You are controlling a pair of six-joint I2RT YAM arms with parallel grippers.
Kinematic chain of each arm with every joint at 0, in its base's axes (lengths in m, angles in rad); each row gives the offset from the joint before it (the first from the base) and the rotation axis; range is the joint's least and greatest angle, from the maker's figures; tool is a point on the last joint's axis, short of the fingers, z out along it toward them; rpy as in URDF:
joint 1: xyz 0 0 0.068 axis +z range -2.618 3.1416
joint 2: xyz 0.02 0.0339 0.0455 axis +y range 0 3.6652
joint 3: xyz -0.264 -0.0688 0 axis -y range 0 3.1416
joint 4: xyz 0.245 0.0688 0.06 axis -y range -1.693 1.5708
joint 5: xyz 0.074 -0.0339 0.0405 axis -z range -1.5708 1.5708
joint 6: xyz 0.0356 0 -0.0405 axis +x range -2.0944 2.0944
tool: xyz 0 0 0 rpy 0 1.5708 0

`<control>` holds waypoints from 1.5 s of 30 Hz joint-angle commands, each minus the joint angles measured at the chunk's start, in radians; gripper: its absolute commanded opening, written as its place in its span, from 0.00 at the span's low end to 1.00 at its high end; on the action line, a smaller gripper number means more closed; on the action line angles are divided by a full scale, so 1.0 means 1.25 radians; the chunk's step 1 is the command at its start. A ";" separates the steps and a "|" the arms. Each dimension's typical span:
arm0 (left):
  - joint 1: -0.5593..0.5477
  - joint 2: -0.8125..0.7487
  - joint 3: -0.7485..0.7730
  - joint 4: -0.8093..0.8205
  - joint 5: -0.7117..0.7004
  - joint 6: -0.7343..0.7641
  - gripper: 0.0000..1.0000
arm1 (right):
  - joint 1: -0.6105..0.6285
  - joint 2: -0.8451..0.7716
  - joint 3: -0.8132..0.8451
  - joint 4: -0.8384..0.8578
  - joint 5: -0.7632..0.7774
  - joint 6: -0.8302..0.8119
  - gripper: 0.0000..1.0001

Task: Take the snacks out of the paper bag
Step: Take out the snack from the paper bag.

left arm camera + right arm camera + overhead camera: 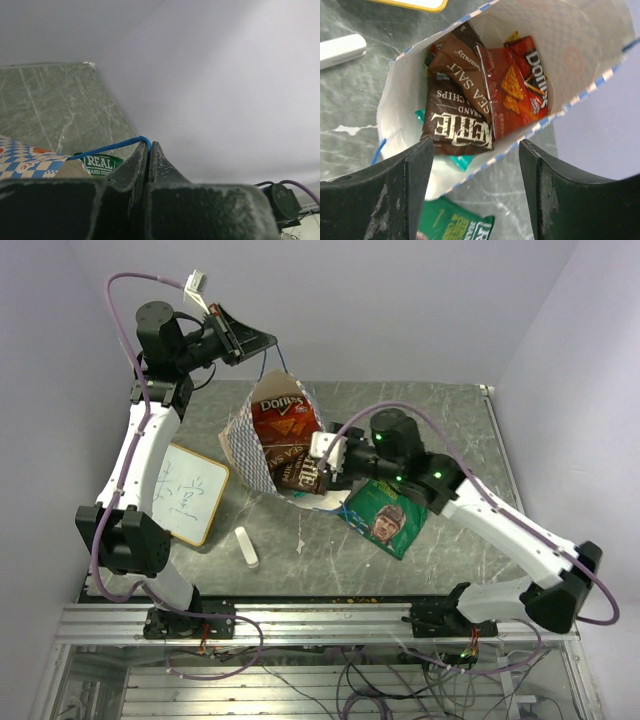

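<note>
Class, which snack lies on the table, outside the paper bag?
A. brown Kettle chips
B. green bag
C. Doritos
B: the green bag lies on the table beside the paper bag; the Doritos and Kettle chips are inside it.

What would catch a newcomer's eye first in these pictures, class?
The chequered paper bag at centre stands out, its blue cord pinched in the shut left gripper. Inside lie a red Doritos packet and a brown chip bag, the open right gripper poised at the mouth. A green packet lies on the table beside the bag.
</note>
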 commanded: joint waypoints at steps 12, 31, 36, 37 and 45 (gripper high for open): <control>0.004 -0.052 -0.023 0.026 -0.041 -0.037 0.07 | 0.010 0.338 0.044 0.269 0.035 -0.247 0.47; -0.006 -0.042 0.045 -0.058 -0.008 0.033 0.07 | -0.049 0.503 0.115 0.330 0.050 -0.218 0.52; -0.026 -0.043 0.068 -0.122 -0.020 0.106 0.07 | -0.058 0.522 0.127 0.335 0.044 -0.214 0.58; -0.029 -0.044 0.076 -0.131 -0.024 0.117 0.07 | -0.060 0.523 0.127 0.343 0.050 -0.205 0.60; -0.048 -0.047 0.078 -0.160 -0.027 0.152 0.07 | -0.072 0.560 0.169 0.390 0.126 -0.157 0.59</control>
